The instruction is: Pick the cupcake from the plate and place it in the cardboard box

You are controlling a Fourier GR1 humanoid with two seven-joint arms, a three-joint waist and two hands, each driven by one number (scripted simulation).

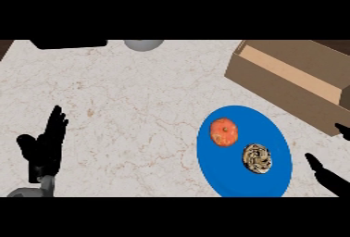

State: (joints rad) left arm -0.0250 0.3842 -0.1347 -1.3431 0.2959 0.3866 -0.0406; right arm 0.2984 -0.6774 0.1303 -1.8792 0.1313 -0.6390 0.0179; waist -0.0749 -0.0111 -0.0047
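Note:
A blue plate lies at the lower right of the counter. On it sit a brown swirled cupcake and, to its upper left, an orange round fruit. The cardboard box stands open at the upper right, just beyond the plate. My right hand shows at the right edge beside the plate, fingers straight and apart, holding nothing. My left hand rests at the lower left, fingers straight and pointing up.
A dark object and a grey rounded object sit at the counter's far edge, upper left. Pale marble counter stretches between my left hand and the plate.

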